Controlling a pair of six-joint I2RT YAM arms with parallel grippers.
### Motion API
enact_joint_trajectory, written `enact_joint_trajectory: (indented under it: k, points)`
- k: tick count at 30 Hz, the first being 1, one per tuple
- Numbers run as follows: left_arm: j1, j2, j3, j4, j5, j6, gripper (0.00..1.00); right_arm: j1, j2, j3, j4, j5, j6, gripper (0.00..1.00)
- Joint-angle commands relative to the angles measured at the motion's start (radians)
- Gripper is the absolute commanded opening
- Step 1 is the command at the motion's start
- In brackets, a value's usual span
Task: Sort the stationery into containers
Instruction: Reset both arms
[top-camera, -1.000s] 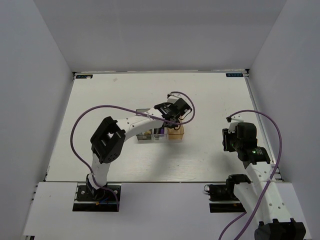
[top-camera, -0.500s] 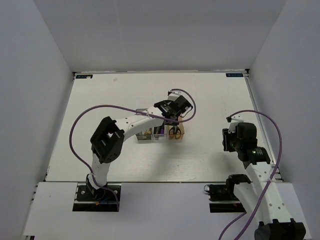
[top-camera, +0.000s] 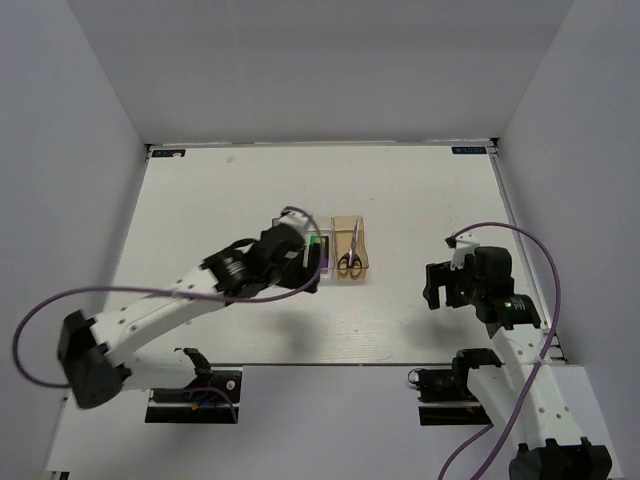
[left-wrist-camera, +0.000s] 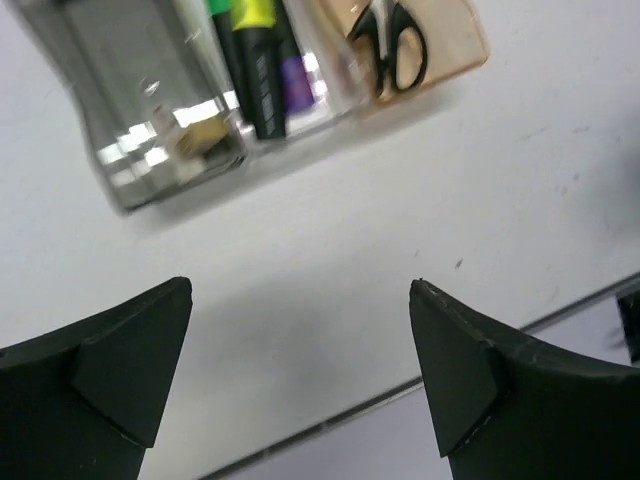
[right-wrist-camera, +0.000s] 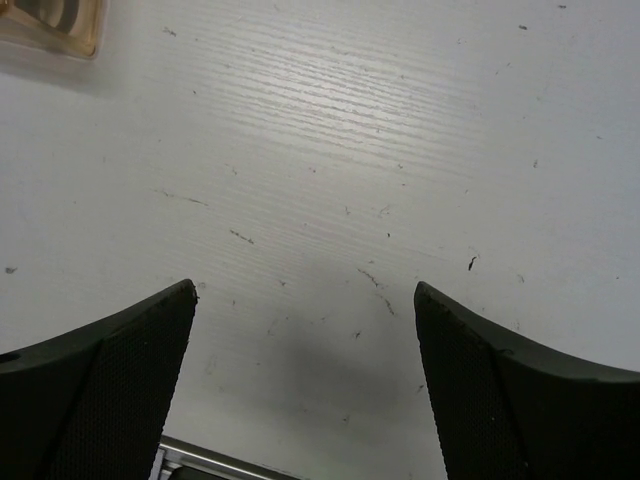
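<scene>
White table (top-camera: 220, 190) shows no loose stationery that I can spot: the scissors (left-wrist-camera: 395, 45) lie in the orange bin (left-wrist-camera: 462, 52), all three markers (left-wrist-camera: 262, 70) in the clear bin (left-wrist-camera: 312, 108), and the eraser (left-wrist-camera: 200, 135) in the grey bin (left-wrist-camera: 110, 70). Your left gripper (left-wrist-camera: 300, 290) has let go and backed off toward the near edge, jaws wide and empty. The right gripper (right-wrist-camera: 304, 290) has spread wide too over bare table, so I'd say you're pretty much done.

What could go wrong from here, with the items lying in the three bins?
1. The open left claw hangs close to the grey bin; a careless swing might push the row of bins.
2. The left arm's purple cable loops wide to the left; it might snag when the arm moves.
</scene>
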Motion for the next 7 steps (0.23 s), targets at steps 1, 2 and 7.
enact_joint_trajectory:
  k: [1, 2, 7]
  points:
    - [0.046, -0.213, -0.173, 0.009, 0.093, 0.05, 1.0, 0.006, -0.054, 0.023, 0.036, -0.004, 0.069, 0.91]
    - [0.065, -0.292, -0.198, 0.007, 0.112, 0.055, 1.0, 0.006, -0.057, 0.004, 0.049, -0.01, 0.063, 0.91]
    - [0.119, -0.51, -0.359, -0.028, 0.104, 0.081, 1.0, 0.006, -0.077, 0.016, 0.057, -0.03, 0.083, 0.91]
